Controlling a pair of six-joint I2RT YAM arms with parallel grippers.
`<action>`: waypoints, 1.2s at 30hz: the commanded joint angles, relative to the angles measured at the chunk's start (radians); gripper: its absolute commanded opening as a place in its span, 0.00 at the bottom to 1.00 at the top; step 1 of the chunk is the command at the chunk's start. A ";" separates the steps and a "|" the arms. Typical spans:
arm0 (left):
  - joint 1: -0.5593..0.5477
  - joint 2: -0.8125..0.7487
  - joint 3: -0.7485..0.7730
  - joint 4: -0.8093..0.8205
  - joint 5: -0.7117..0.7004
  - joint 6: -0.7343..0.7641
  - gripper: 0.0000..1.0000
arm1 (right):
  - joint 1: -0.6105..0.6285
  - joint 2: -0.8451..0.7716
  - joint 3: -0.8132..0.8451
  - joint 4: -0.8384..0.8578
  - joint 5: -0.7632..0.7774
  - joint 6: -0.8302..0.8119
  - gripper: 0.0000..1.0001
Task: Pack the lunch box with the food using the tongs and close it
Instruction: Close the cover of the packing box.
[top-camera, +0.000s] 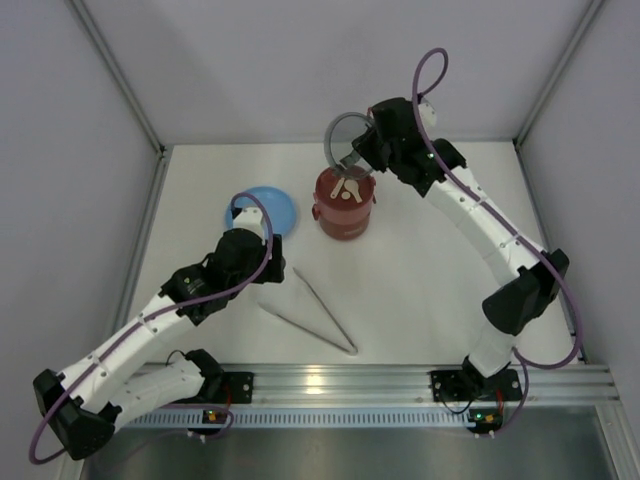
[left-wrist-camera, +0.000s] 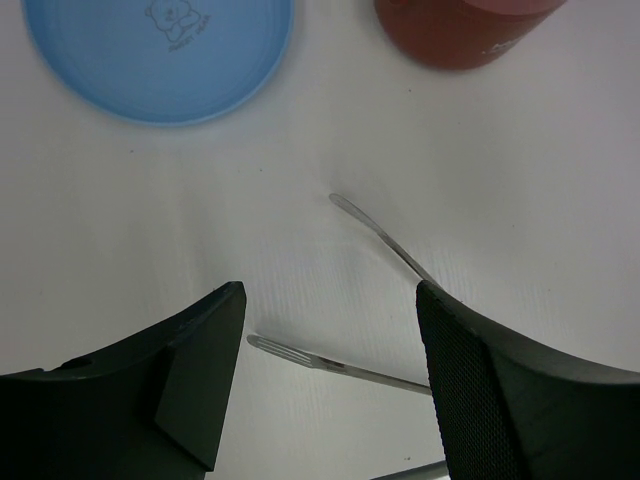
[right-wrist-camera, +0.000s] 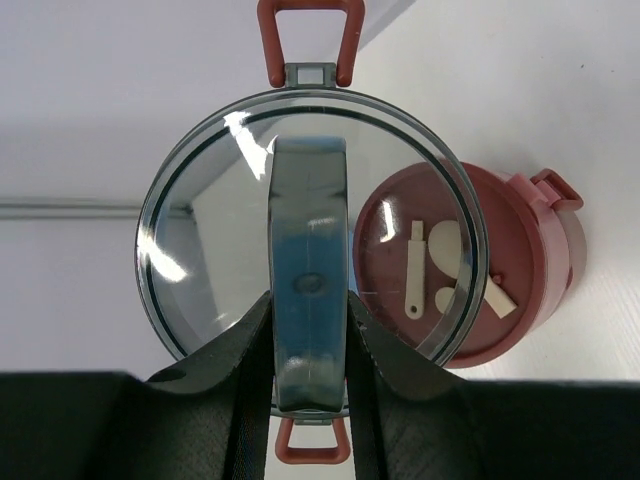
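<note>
The lunch box (top-camera: 343, 212) stands upright on the white worktop (top-camera: 430, 270), a little back of the middle in the overhead view. Its dark-red top is uncovered, and a few cream-white pieces (right-wrist-camera: 440, 265) lie on it. The right pincer (right-wrist-camera: 310, 300) is clamped on the raised central handle (right-wrist-camera: 310, 220) of the grey see-through cover (right-wrist-camera: 200, 250), one finger on each side. It holds the cover in the air at the box's 12 o'clock, apart from the box. A red clasp shows at each end of the cover.

The light-blue plate (top-camera: 270, 208) lies flat at the box's 9 o'clock, near it but not touching. The tongs (top-camera: 318, 312) lie flat on the worktop at the box's 6 o'clock, well apart from it. Their joined end points to 5 o'clock and their two tips spread toward 10 and 11 o'clock.

The left pincer (left-wrist-camera: 330, 292) hangs over those spread tips with its jaws wide apart and nothing between them. One tong arm runs beside the right finger (left-wrist-camera: 480, 380). The fingers do not touch the worktop.
</note>
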 joint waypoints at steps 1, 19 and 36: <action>-0.004 -0.032 0.028 0.028 -0.087 -0.027 0.74 | 0.018 0.032 0.067 -0.060 0.091 0.114 0.00; -0.004 0.037 0.120 0.021 -0.165 -0.027 0.75 | 0.020 0.110 0.173 -0.153 0.087 0.007 0.00; -0.004 0.038 0.149 0.008 -0.168 0.006 0.75 | 0.021 0.147 0.216 -0.176 0.038 -0.080 0.00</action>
